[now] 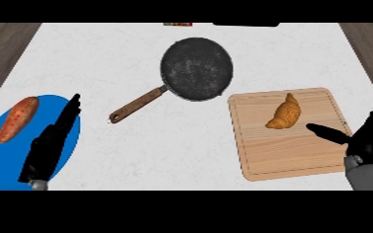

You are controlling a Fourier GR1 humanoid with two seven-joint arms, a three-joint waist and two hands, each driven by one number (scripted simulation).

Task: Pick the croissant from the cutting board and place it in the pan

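A golden croissant (285,112) lies on the upper middle part of a light wooden cutting board (271,148) at the right of the counter. A dark round pan (197,68) with a brown wooden handle pointing down-left sits at the middle back. My right hand (350,140) comes in at the right edge over the board, fingers straight and pointing up-left toward the croissant, a short gap away from it. My left hand (51,143) rests open at the left, fingers straight and pointing up, over a blue plate.
A blue plate (73,140) at the left edge carries an orange sweet potato (18,119). Dark and coloured objects (245,24) show at the counter's far edge. Brown floor shows past both upper corners.
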